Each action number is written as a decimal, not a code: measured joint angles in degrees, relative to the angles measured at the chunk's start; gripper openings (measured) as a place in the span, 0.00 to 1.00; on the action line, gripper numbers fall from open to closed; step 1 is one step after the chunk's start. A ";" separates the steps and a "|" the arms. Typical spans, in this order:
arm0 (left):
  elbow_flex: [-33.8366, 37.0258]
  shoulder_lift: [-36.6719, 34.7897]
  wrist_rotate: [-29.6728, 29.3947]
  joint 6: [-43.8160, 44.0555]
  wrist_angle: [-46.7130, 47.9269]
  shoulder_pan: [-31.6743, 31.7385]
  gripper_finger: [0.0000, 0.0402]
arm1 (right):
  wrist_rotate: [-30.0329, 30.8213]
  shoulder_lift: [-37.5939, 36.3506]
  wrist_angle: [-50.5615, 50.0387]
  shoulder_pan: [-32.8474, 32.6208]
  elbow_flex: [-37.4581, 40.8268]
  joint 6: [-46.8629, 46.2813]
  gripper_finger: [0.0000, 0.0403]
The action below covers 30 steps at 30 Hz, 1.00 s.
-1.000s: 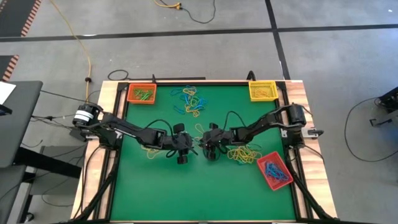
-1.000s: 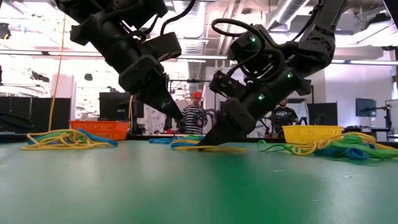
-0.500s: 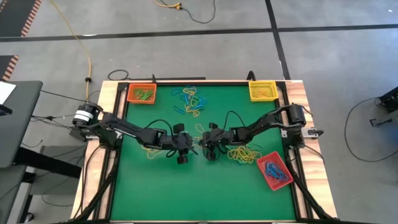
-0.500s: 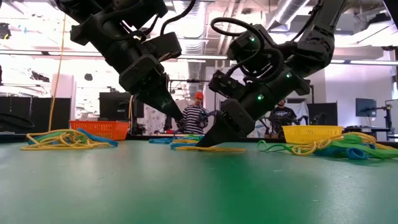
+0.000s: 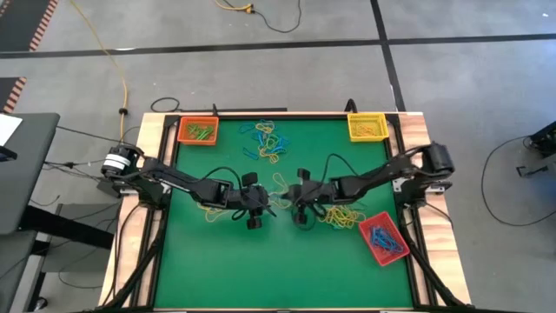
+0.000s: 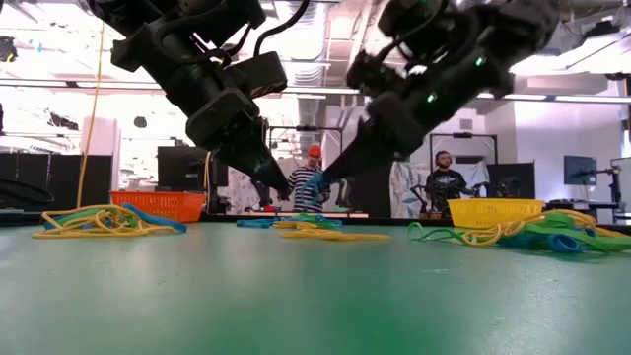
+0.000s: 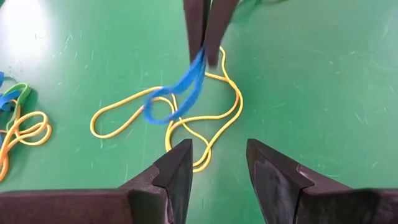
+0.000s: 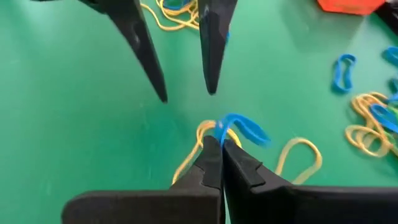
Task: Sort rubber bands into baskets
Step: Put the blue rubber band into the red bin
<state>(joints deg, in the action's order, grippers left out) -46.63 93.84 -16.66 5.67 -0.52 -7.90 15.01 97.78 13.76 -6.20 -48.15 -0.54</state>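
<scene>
My right gripper [image 8: 217, 144] is shut on a blue rubber band [image 7: 180, 93] above the middle of the green table [image 5: 261, 261]. It also shows in the low view [image 6: 317, 181]. My left gripper [image 7: 217, 163] faces it from the left, open, with nothing between its fingers. A yellow rubber band [image 7: 214, 124] lies flat on the table below the blue one. Of the baskets, the orange one [image 5: 198, 130] stands far left, the yellow one [image 5: 367, 126] far right, and the red one [image 5: 382, 239] near right. My right gripper pinches one end of the blue rubber band [image 8: 225, 127] between its two fingertips [image 7: 200, 43]. The fingers slant down from the table's right side. The band droops slack from the tips, lifted clear of the table.
Loose rubber bands lie in a heap at the far middle [image 5: 268, 139], another beside the red basket [image 5: 340, 215], and a few under my left arm [image 5: 213, 211]. People stand in the room beyond the table [image 6: 311, 182].
My right gripper has gone up from the table, taking the blue rubber band with it. The band now hangs clear above the yellow one, which has stayed on the table.
</scene>
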 joint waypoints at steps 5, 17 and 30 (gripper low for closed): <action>0.00 0.00 0.13 -0.07 0.30 0.00 0.35 | 1.90 -6.77 -13.85 -3.67 0.01 -4.20 0.06; 0.00 0.00 -0.07 -1.80 -0.54 0.00 0.35 | 1.67 -25.75 -55.20 -17.86 0.01 -28.80 0.06; 0.00 -0.02 -0.12 -3.32 -0.76 0.11 0.35 | -4.93 -36.62 -76.02 -39.88 0.01 -66.26 0.06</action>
<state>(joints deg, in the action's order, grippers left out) -46.63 93.82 -16.78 2.35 -1.28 -7.79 10.08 61.17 -62.27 -46.08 -48.14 -66.80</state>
